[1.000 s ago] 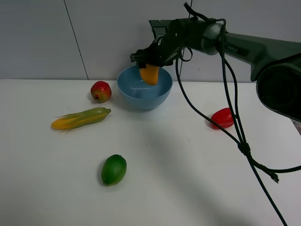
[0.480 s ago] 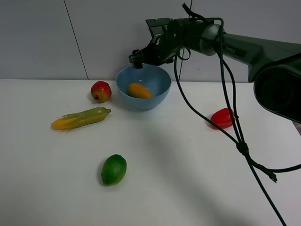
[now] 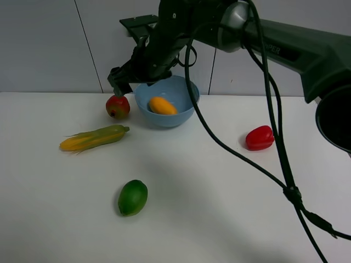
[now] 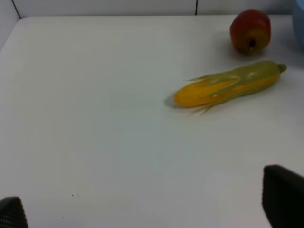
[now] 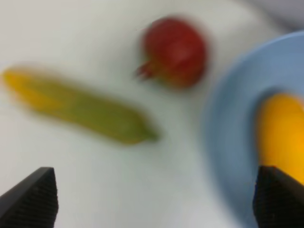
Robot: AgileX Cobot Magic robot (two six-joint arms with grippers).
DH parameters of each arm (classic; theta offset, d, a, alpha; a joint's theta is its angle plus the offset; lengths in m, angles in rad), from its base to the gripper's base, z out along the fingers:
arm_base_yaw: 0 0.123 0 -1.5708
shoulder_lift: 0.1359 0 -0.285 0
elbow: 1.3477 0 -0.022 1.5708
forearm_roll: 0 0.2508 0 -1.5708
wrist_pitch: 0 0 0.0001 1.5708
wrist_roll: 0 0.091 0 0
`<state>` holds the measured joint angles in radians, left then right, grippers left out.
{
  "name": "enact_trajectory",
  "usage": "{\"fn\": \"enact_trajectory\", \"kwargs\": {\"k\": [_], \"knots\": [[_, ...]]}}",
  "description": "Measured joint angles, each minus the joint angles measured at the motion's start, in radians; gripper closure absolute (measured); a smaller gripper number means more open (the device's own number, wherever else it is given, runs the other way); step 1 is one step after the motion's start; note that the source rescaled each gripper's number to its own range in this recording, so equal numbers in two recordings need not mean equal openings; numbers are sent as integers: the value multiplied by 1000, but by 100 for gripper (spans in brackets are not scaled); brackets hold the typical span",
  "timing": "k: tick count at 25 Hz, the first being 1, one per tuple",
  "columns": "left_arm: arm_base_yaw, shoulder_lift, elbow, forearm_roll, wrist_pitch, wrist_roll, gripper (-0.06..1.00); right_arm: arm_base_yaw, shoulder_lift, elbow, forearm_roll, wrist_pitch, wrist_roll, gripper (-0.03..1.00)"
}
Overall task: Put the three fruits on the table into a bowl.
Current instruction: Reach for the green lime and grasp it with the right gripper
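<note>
Just below the right pincer (image 3: 119, 86), whose jaws stand spread wide and hold nothing, the red pomegranate-like fruit (image 3: 117, 106) sits on the table (image 3: 219, 192), beside the bowl (image 3: 181, 112) holding the mango (image 3: 162, 105). I judge this arm the nearer.

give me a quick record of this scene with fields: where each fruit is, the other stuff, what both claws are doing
in bowl: mango, lying inside the light-blue bowl
on table: red round fruit just left of the bowl; green fruit toward the front
not fruit: corn cob; red pepper
right claw: open, empty, up near the red round fruit
left claw: open, empty
fruits not yet in bowl: two
</note>
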<state>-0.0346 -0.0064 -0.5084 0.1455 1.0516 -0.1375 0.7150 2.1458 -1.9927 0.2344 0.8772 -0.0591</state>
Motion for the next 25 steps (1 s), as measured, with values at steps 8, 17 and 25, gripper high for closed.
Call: {"fn": "enact_trajectory", "kwargs": {"k": [8, 17, 25], "knots": [[0, 0, 0, 0, 0, 0, -6, 171, -11, 20, 27, 185, 319, 48], [0, 0, 0, 0, 0, 0, -6, 270, -13, 275, -12, 167, 574, 48], [0, 0, 0, 0, 0, 0, -6, 270, -12, 390, -26, 95, 637, 48]]}}
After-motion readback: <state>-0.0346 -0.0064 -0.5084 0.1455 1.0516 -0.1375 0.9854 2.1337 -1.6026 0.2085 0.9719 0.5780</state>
